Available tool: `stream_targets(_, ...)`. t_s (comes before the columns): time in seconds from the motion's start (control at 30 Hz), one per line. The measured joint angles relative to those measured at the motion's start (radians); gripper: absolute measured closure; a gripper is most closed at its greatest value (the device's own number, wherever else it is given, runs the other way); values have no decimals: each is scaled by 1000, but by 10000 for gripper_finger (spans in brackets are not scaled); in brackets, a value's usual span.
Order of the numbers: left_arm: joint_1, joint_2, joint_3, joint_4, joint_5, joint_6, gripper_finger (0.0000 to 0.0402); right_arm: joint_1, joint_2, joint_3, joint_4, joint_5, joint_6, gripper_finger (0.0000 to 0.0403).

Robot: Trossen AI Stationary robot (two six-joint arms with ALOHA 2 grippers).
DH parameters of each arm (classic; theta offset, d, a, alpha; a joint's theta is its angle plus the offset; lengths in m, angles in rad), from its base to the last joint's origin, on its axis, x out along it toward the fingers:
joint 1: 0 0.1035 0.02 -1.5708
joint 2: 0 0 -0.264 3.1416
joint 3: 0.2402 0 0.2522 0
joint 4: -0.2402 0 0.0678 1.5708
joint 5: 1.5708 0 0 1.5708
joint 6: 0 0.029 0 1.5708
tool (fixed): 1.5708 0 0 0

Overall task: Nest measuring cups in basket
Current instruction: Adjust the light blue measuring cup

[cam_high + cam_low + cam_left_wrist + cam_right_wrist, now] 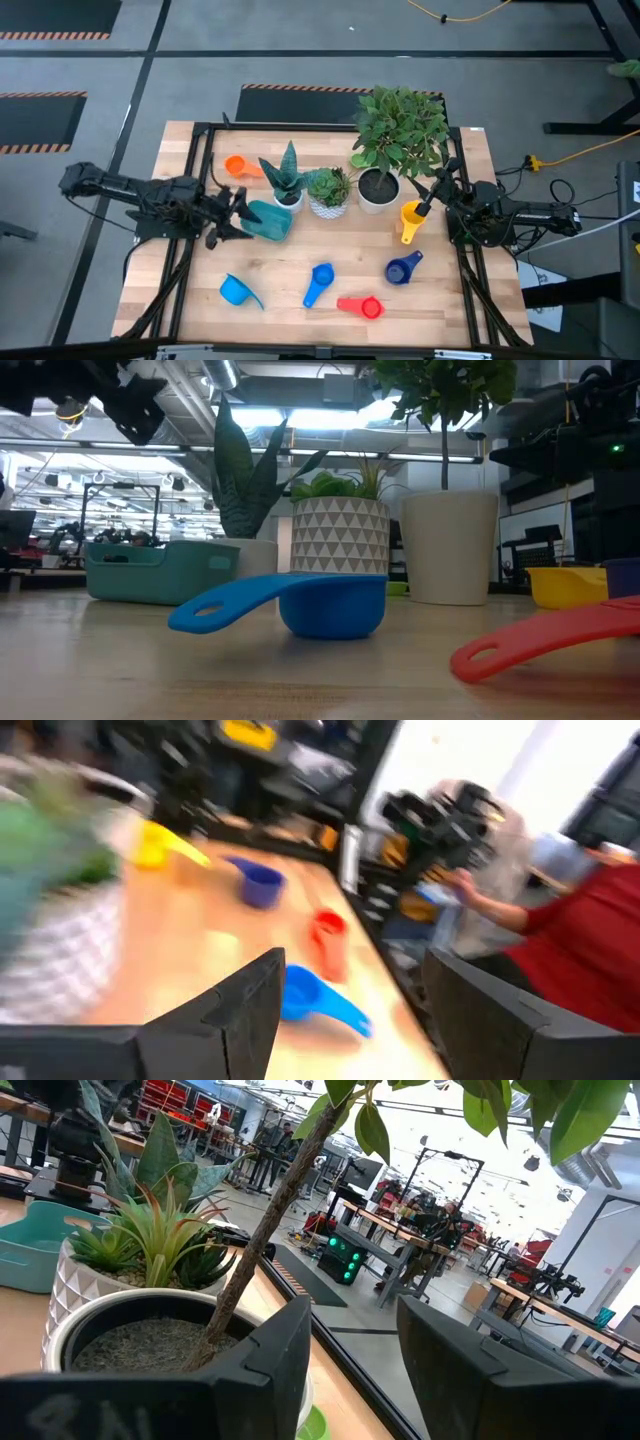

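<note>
The teal basket (272, 222) (160, 570) rests flat on the table left of centre. My left gripper (238, 207) (350, 1010) hangs open just left of it, raised off the table, with nothing between its fingers. My right gripper (430, 195) (355, 1370) is open beside the big plant's pot, high above the yellow cup (410, 221) (565, 585). Loose on the table lie the orange cup (237, 166), light blue cup (235, 290), blue cup (318, 283) (330, 605), red cup (362, 306) (540, 640) and navy cup (402, 268). A sliver of green (398, 588) shows behind the pots.
Three white plant pots stand in a row across the table's middle: a spiky plant (285, 180), a patterned pot (328, 195) and a tall leafy plant (385, 150). Bare wood lies along the near edge between the cups. A person in red (590, 950) stands beyond the table's near edge.
</note>
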Motion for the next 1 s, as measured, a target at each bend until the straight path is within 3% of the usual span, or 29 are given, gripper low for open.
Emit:
stream_targets(0.3,-145,125,88,-130,16,-267,172,0,0,0,0,0,0,247)
stream_targets(0.57,-207,161,101,-284,36,-555,172,0,0,0,0,0,0,247)
stream_targets(0.83,-222,160,101,-320,23,-591,171,0,0,0,0,0,0,247)
stream_targets(1.0,-222,160,101,-320,-84,-598,172,0,0,0,0,0,0,247)
